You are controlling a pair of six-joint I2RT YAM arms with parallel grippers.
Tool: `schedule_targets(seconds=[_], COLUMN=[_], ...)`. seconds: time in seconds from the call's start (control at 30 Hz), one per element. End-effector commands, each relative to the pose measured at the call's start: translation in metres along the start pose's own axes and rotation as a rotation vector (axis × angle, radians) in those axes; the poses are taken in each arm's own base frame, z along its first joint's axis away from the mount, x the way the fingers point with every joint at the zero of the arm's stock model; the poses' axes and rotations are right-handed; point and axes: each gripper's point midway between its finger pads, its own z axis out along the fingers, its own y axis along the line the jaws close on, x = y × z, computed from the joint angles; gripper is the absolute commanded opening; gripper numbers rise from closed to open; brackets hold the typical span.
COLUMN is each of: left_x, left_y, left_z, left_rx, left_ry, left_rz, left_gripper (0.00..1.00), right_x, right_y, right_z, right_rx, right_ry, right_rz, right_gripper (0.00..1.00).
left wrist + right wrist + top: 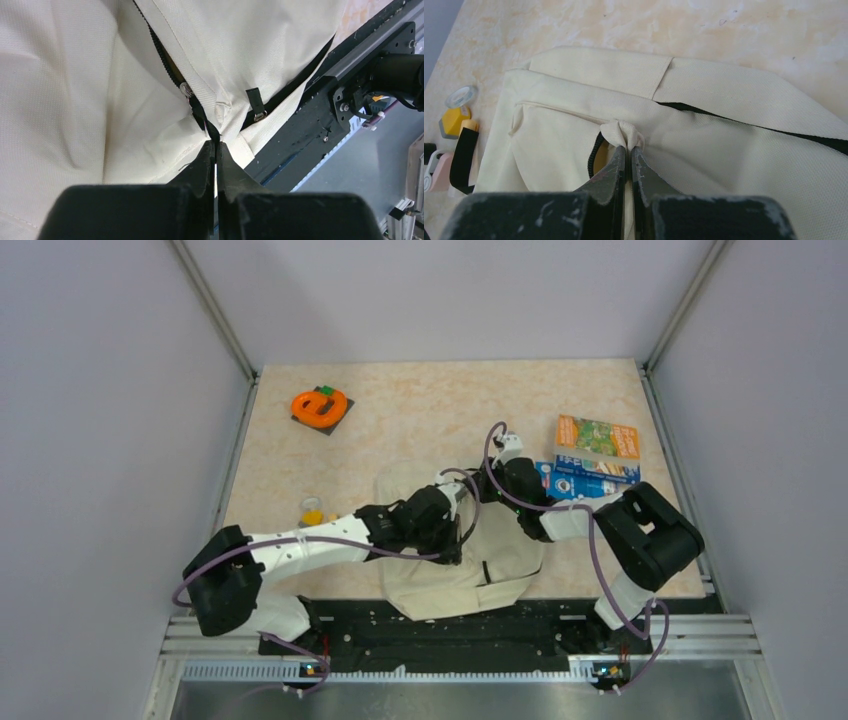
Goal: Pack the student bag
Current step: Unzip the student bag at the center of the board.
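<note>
**Both grippers pinch the student bag at the table's near edge**

The student bag [455, 585] lies flat in the middle of the table [450, 410], against the near edge and between the two arms, which both reach in over it.

The left gripper [215, 146] is clenched, its fingers pressed together on a black strip at the end of the bag's zipper [165, 65]. Here the cream cloth bunches into a point right at the fingertips. The bag spreads up and to the left of this gripper in the left wrist view, and the dark rail of the rig lies to its right.

The right gripper [629, 148] is also clamped tight. It nips a small fold of cream fabric at the edge of the zipper opening, and the rest of the bag lies beyond and to either side of its fingers.

An orange booklet [597, 437] and a blue booklet [580, 480] lie just right of the bag. Small yellow items [312, 510] sit near its left side. An orange ring on a dark square [320, 405] rests well apart at the far left.
</note>
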Motion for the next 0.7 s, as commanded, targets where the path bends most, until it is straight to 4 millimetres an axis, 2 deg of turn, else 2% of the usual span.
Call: schedule_targets(seconds=[0.0,0.2,0.43,0.5,0.67], left_x=[0.019,0.041,0.065,0.072,0.079], left_y=[-0.009,-0.013,-0.044,-0.044,-0.029], left_z=[-0.004,0.013,0.02,0.021,0.024], left_rx=[0.062,0.087,0.153,0.138,0.064], left_ry=[0.042,0.098,0.166,0.186,0.201], left_rz=[-0.038,-0.054,0.05,0.069,0.053], left_gripper=[0.0,0.0,0.0,0.0,0.0], right_x=[-0.06,-0.059,-0.059,-0.059,-0.058], right_y=[0.005,0.003,-0.003,-0.003,-0.004], right_z=[0.0,0.001,0.003,0.005,0.006], right_rx=[0.02,0.028,0.059,0.06,0.063], right_ry=[-0.198,-0.197,-0.201,-0.199,-0.2], right_rz=[-0.029,-0.03,-0.038,-0.039,-0.038], right_gripper=[0.0,0.0,0.0,0.0,0.0])
